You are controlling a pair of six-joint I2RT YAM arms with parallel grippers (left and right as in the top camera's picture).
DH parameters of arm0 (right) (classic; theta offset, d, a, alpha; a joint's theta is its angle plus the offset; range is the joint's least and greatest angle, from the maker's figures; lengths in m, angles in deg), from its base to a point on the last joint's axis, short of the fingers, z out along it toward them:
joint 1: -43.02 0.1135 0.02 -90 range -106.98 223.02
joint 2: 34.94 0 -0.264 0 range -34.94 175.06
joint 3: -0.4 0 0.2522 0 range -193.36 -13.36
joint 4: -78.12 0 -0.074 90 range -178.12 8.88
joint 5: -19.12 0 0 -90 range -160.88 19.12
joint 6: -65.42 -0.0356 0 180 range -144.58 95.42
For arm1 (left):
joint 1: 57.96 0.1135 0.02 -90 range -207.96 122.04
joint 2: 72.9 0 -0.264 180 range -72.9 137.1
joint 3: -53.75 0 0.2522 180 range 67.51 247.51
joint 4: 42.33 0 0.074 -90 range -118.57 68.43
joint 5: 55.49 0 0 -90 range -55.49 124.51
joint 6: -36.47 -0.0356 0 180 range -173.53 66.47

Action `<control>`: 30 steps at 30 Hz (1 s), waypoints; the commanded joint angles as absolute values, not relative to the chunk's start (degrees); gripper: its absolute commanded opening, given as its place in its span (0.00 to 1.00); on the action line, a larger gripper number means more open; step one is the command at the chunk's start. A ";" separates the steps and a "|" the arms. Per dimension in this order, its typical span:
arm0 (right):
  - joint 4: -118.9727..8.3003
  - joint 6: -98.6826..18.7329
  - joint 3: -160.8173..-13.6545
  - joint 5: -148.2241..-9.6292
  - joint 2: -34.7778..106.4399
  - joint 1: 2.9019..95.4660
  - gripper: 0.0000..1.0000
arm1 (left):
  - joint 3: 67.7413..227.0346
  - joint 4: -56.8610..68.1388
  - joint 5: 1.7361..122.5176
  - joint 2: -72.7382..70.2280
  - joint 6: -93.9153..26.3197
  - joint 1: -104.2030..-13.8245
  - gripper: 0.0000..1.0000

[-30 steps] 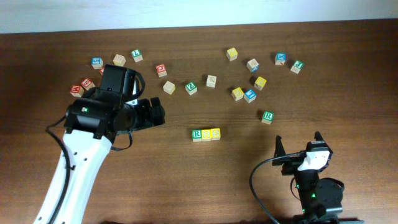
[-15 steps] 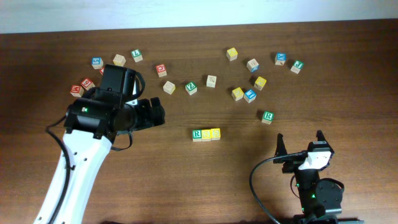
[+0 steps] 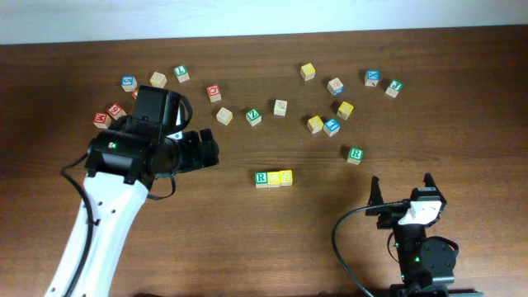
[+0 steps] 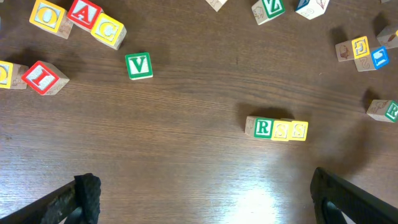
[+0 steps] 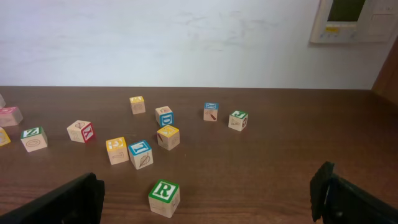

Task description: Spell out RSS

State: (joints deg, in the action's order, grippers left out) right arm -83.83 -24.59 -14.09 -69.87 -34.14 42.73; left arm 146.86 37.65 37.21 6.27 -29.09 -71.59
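Note:
Three cubes stand touching in a row mid-table: a green R cube (image 3: 261, 178), then two yellow S cubes (image 3: 274, 178) (image 3: 285, 176). The left wrist view shows the same row, R (image 4: 263, 127), S (image 4: 281, 129), S (image 4: 299, 130). My left gripper (image 3: 206, 150) is open and empty, hovering left of the row; its fingers frame the bottom of the left wrist view (image 4: 202, 199). My right gripper (image 3: 402, 189) is open and empty near the front right edge; its fingers show at the bottom of the right wrist view (image 5: 208, 196).
Another green R cube (image 3: 355, 154) (image 5: 164, 196) lies right of the row. Green V cubes (image 3: 252, 116) (image 4: 138, 65), red, blue and yellow letter cubes are scattered along the back of the table (image 3: 247, 239), left and right.
The right arm has shifted very slightly to the right. The left arm and the cubes have not moved.

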 commanded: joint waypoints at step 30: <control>-83.46 -25.44 -13.68 -70.22 -34.73 43.38 0.98 | 147.48 37.54 36.60 5.92 -29.61 -71.24 0.99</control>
